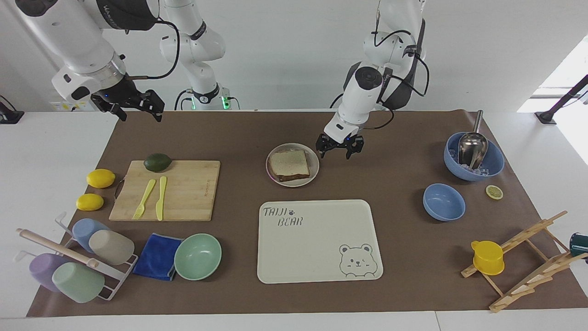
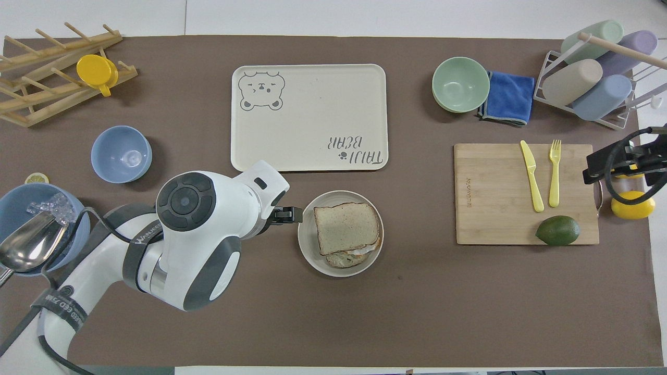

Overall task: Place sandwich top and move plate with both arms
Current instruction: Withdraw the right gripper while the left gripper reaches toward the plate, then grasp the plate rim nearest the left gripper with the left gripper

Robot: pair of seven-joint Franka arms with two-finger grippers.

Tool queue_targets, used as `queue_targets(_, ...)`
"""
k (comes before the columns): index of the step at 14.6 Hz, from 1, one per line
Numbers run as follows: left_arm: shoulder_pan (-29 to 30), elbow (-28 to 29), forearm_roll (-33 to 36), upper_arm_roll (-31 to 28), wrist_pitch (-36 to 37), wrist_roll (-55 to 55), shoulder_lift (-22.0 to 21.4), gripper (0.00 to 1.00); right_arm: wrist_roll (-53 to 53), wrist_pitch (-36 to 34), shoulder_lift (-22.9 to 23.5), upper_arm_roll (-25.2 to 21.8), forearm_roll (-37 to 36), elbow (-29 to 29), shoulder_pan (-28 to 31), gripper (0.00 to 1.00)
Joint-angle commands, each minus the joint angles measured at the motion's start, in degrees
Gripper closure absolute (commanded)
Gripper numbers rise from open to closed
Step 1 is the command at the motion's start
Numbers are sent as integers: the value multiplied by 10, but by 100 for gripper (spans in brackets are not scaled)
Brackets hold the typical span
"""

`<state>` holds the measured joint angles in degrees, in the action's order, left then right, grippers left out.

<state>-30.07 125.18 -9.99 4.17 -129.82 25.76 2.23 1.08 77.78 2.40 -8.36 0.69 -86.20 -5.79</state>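
Facing view, nearest the robots first: right gripper (image 1: 136, 106) is up in the air over the mat's edge at the right arm's end, jaws spread, holding nothing. Left gripper (image 1: 339, 149) is low, just beside the plate (image 1: 314, 162) on the side toward the left arm's end, fingers apart, nothing between them; can't tell if a fingertip touches the rim. The plate sits mid-table, and the sandwich top (image 1: 289, 163) lies flat on the stack in it, egg white peeking out under one edge in the overhead view.

Same depth, toward the right arm's end: cutting board (image 1: 167, 189) with an avocado (image 1: 157, 162), a yellow fork (image 1: 144, 198) and a yellow knife (image 1: 161, 197) on it. Two lemons (image 1: 100, 178) beside the board. Toward the left arm's end: blue bowl with ice and a metal scoop (image 1: 472, 148), a smaller blue bowl (image 1: 443, 202), a lemon slice (image 1: 494, 191).

Farther out: bear tray (image 1: 317, 248), bare, just apart from the plate. Green bowl (image 1: 198, 256) touching a blue cloth (image 1: 157, 256), cup rack (image 1: 73, 262), wooden drying rack (image 1: 528, 262) with a yellow cup (image 1: 487, 257).
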Motion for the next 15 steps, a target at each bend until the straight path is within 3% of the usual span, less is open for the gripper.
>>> queue_targets(1, -21, 23, -27, -9, -35, 21, 10, 8, -17, 1, -14, -6, 12, -17, 7, 0)
queue_targets(8, -46, 48, -29, -9, -63, 38, 30, 23, -32, -18, -42, -4, 5, -47, 19, 0)
queue_targets(15, -68, 48, -58, -9, -90, 37, 51, 33, -39, 21, -45, -1, -1, -60, 14, 0)
